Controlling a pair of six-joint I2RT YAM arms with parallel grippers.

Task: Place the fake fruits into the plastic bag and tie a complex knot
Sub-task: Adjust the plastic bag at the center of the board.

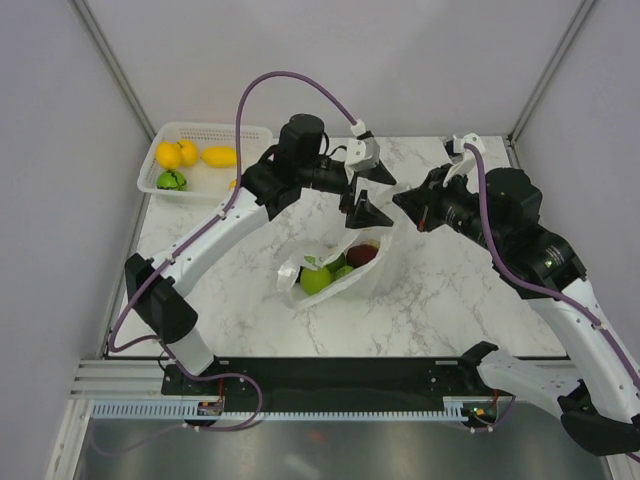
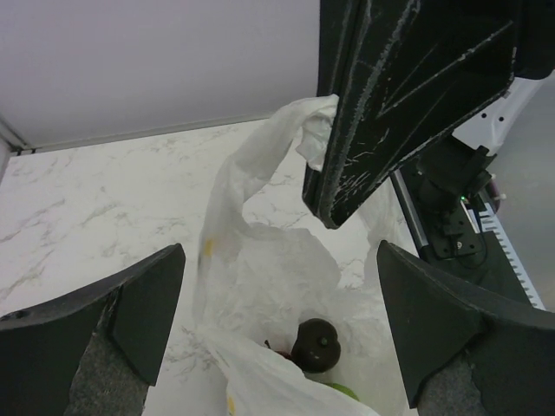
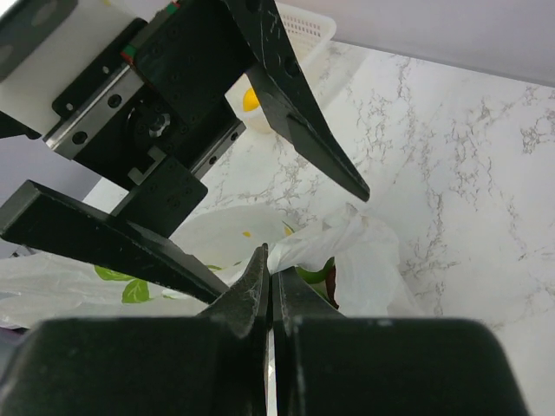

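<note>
The plastic bag (image 1: 340, 268) lies open at mid-table with a green apple (image 1: 316, 279) and a dark red fruit (image 1: 362, 255) inside. In the left wrist view the bag (image 2: 260, 269) holds a black fruit (image 2: 315, 344). My right gripper (image 1: 402, 203) is shut on one white handle loop (image 3: 325, 238) and holds it up; its tips show in the right wrist view (image 3: 270, 260). My left gripper (image 1: 380, 200) is open and empty, its jaws spread above the bag mouth (image 2: 277, 260), just short of the held handle (image 2: 308, 130). I see no knot.
A white perforated basket (image 1: 250, 132) stands at the back left with two yellow lemons (image 1: 178, 153), a yellow mango (image 1: 219, 156) and a green lime (image 1: 171, 180). The basket's rim also shows in the right wrist view (image 3: 305, 24). Grey walls close the back and sides.
</note>
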